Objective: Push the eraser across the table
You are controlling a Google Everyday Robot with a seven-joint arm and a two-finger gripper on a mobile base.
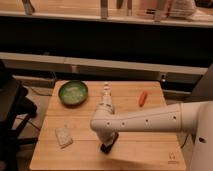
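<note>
The table (145, 150) is a light wooden butcher-block top with a small dark mark at its near right corner (172, 156). My white arm reaches in from the right and bends down over the table's middle front. The dark gripper (110, 141) points down at the tabletop. A small black block right at its lower tip looks like the eraser (105, 148). It lies on the wood against the gripper, and I cannot clearly tell the two apart.
A green bowl (73, 93) stands at the far left. A pale crinkled packet (63, 136) lies at the near left. A small orange item (143, 98) lies at the far right. A white upright object (106, 97) stands behind my arm. A dark chair is beside the table's left edge.
</note>
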